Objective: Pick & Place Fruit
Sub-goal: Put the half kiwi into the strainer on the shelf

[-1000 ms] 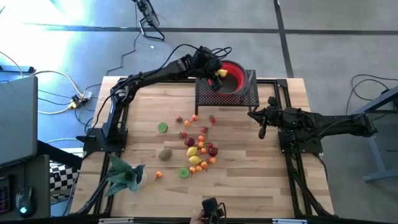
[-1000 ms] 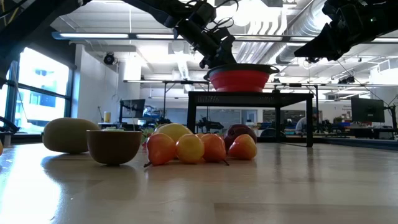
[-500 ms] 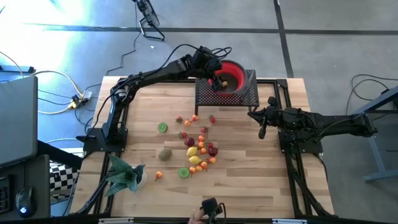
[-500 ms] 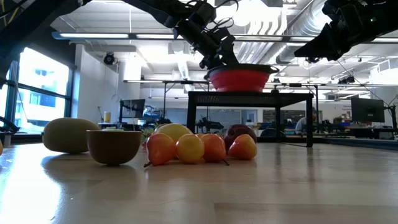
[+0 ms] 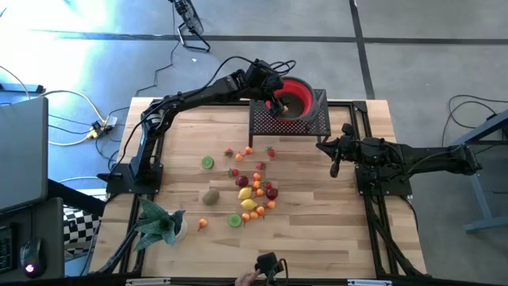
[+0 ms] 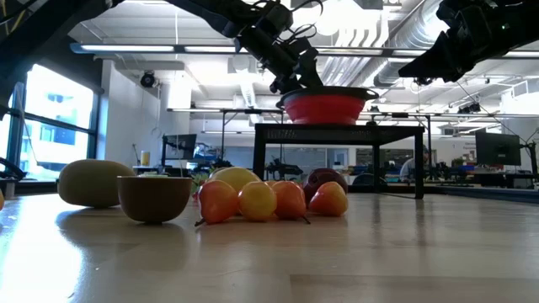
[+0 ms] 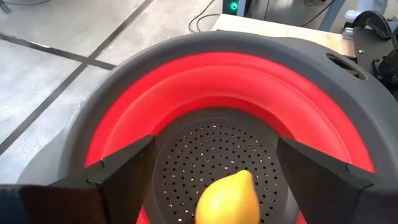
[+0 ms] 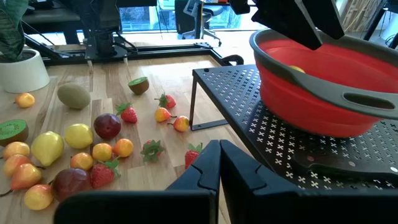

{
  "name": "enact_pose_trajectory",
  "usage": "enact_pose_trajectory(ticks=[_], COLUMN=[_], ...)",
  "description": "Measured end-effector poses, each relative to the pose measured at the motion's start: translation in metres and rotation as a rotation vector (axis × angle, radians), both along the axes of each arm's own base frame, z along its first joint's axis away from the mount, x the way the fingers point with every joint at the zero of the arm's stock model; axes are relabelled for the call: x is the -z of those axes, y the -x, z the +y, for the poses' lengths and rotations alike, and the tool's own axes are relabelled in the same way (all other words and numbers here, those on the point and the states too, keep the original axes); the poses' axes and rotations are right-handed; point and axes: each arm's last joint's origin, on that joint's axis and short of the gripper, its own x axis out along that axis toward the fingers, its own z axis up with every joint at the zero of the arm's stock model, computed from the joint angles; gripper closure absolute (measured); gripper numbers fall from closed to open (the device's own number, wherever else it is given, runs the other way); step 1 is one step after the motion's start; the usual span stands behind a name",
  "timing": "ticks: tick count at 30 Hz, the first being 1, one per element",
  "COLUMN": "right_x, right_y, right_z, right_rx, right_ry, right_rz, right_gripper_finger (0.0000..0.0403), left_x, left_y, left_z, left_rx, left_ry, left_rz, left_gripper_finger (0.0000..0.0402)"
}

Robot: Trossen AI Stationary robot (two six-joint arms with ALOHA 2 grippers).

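Nearest you on the wooden table (image 5: pixel 317 199) lies what remains of the fruit: a loose cluster (image 5: pixel 252 189) of lemons, plums, strawberries and small oranges, with a whole kiwi (image 5: pixel 210 196) and cut kiwi halves (image 5: pixel 207 163) beside it, and a potted plant (image 5: pixel 157 224) at the near left corner. Past them, your right gripper (image 5: pixel 334 167) waits above the table's right side, fingers pressed together and holding nothing. Farthest off, your left gripper (image 5: pixel 278 102) hangs over the red colander (image 5: pixel 300 94) that sits on the black mesh stand (image 5: pixel 317 119); its fingers (image 7: pixel 124 171) are spread wide, and a lemon (image 7: pixel 229 198) lies free on the perforated floor of the colander between them. You look to be at the release end of one placement, judging by that. Your next move calls for lifting the left arm clear of the grey rim, then swinging back over the cluster and picking a fruit that stands a little apart, so the fingers do not scatter its neighbours. No brand, label or writing can be read anywhere.
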Motion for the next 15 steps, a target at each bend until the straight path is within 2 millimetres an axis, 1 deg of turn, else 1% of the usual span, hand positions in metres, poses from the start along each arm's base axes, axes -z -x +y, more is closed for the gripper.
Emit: enact_pose_trajectory(ticks=[5, 8, 15], right_x=[0.0, 0.0, 0.0], right_y=[0.0, 0.0, 0.0], right_z=[0.0, 0.0, 0.0], right_rx=[0.0, 0.0, 0.0], right_ry=[0.0, 0.0, 0.0], right_rz=[0.0, 0.0, 0.0], right_gripper_finger=[0.04, 0.04, 0.04], left_x=[0.0, 0.0003, 0.0004], left_y=[0.0, -0.0012, -0.0024], left_z=[0.0, -0.0029, -0.0062], left_rx=[-0.003, -0.009, 0.073], left_ry=[0.006, 0.051, 0.091], left_rz=[-0.001, -0.016, -0.031], left_gripper_finger=[0.0073, 0.0073, 0.0073])
